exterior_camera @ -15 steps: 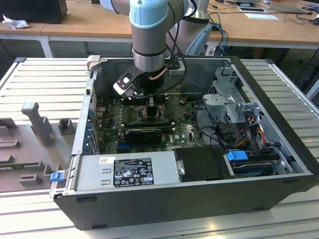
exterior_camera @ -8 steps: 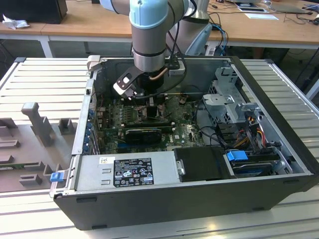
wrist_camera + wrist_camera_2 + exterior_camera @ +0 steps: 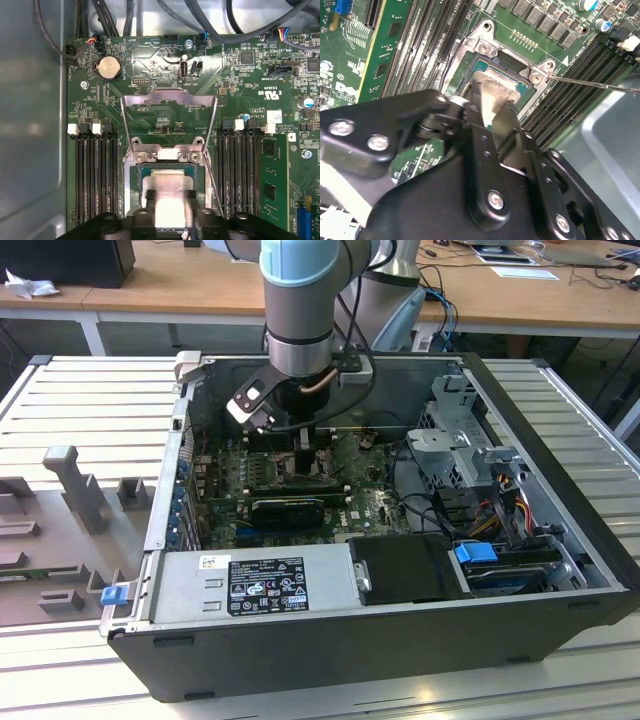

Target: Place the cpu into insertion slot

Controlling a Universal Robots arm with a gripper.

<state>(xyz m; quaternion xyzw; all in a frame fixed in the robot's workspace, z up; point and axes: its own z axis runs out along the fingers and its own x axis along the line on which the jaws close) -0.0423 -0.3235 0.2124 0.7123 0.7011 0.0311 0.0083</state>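
Lying on its side with the panel off, the case (image 3: pixel 350 650) leaves the board (image 3: pixel 378 502) facing up, so the arm (image 3: pixel 300 300) can reach straight down at the centre of the exterior view. The slot (image 3: pixel 134 175) has its metal plate (image 3: pixel 170 97) hinged open, baring the socket. The gripper (image 3: pixel 171 216) is partly open over the cpu (image 3: pixel 167 187), which is flat and square at the slot. Whether the cpu touches the socket I cannot tell.

Arm (image 3: pixel 297 300) upright, end effector (image 3: pixel 490 107) straight down, over the cpu (image 3: pixel 167 190).
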